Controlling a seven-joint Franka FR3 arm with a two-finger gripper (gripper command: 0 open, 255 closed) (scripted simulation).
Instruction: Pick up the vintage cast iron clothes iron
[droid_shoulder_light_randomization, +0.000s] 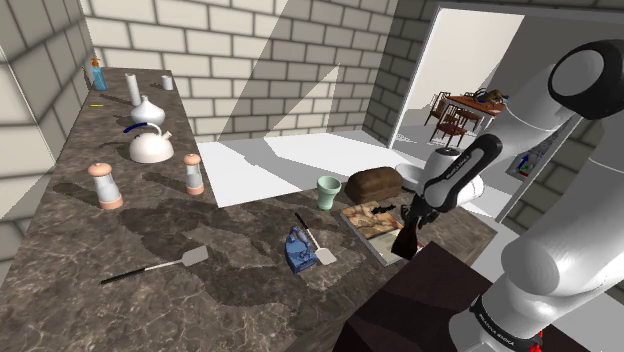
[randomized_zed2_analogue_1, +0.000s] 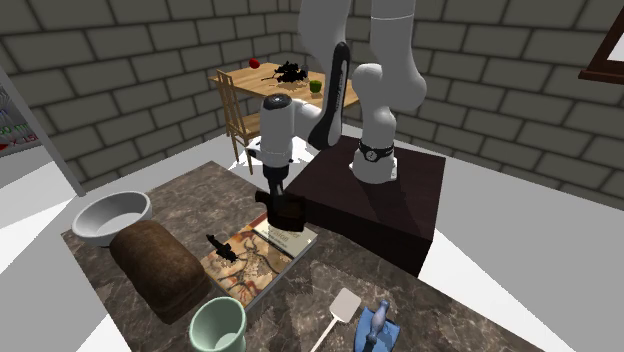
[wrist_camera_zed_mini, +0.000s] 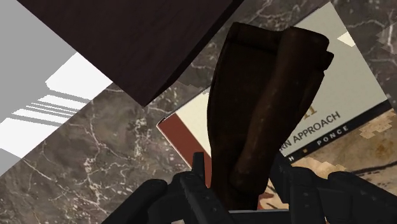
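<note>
A brown loaf (randomized_zed2_analogue_1: 155, 265) lies on the marbled table (droid_shoulder_light_randomization: 70, 240) beside an illustrated book (randomized_zed2_analogue_1: 250, 270), between a white bowl (randomized_zed2_analogue_1: 92, 235) and a green cup (randomized_zed2_analogue_1: 218, 328) (a spatula (randomized_zed2_analogue_1: 342, 308) lies nearby).

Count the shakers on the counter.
2. Left shaker stands toward the shoulder view's left; right shaker stands beside the white kettle. Others may hide behind the arm.
</note>
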